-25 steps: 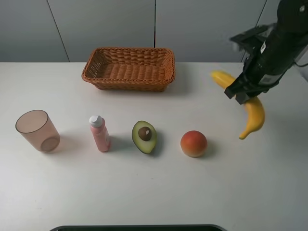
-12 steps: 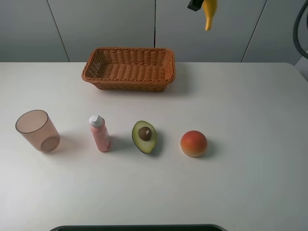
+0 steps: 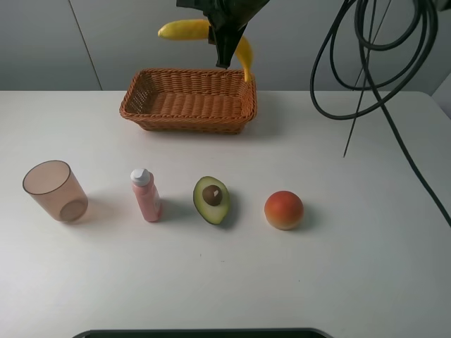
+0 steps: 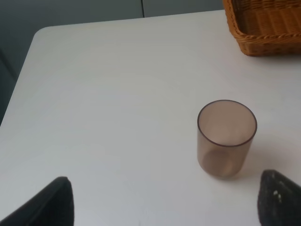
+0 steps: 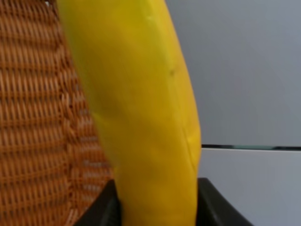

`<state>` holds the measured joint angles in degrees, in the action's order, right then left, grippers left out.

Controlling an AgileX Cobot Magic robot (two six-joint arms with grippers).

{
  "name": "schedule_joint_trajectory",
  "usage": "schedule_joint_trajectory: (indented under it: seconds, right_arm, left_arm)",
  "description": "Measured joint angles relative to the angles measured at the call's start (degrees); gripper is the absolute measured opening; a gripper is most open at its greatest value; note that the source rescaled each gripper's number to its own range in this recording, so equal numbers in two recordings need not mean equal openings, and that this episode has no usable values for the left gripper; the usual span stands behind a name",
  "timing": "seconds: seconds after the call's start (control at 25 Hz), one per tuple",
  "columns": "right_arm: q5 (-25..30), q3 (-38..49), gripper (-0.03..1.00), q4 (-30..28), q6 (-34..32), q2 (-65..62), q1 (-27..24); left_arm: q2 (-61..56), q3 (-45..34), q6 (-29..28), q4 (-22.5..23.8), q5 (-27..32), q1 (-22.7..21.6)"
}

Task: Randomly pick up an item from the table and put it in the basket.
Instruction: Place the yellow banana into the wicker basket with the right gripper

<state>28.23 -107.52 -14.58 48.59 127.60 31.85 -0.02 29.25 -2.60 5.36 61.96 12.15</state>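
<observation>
My right gripper (image 3: pixel 224 36) is shut on the long yellow banana (image 3: pixel 184 29) and holds it in the air above the far edge of the brown woven basket (image 3: pixel 189 100), which stands at the back of the white table (image 3: pixel 352 267). In the right wrist view the banana (image 5: pixel 141 103) fills the frame between the fingers (image 5: pixel 214 202), with the basket's weave (image 5: pixel 33 117) behind it. My left gripper (image 4: pixel 167 200) is open and empty, high over the table's left side; it does not show in the exterior high view.
A translucent brown cup (image 3: pixel 55 191) (image 4: pixel 226 137), a pink bottle (image 3: pixel 146 195), a halved avocado (image 3: pixel 212 200) and an orange-red peach (image 3: pixel 283 210) stand in a row across the table's middle. Black cables (image 3: pixel 366 70) hang at the upper right.
My right gripper carried the banana from the table's right side up and leftward. It is now above the basket. The items on the table have not moved.
</observation>
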Motion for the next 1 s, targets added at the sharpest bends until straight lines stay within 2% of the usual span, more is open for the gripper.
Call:
schedule_joint_trajectory:
  seconds: [0.28, 0.88, 0.92, 1.0]
  right_arm:
    - [-0.5, -0.1, 0.02, 3.4, 0.0, 5.3, 0.0]
    - [-0.6, -0.2, 0.04, 4.7, -0.6, 6.0, 0.4]
    - [-0.6, -0.2, 0.16, 4.8, -0.6, 6.0, 0.5]
    - [-0.6, -0.2, 0.55, 4.8, -0.8, 6.0, 0.6]
  left_arm:
    - [0.0, 0.0, 0.0, 0.0, 0.0, 0.0]
    - [0.0, 0.0, 0.0, 0.0, 0.0, 0.0]
    - [0.0, 0.0, 0.0, 0.0, 0.0, 0.0]
    - [0.0, 0.0, 0.0, 0.0, 0.0, 0.0]
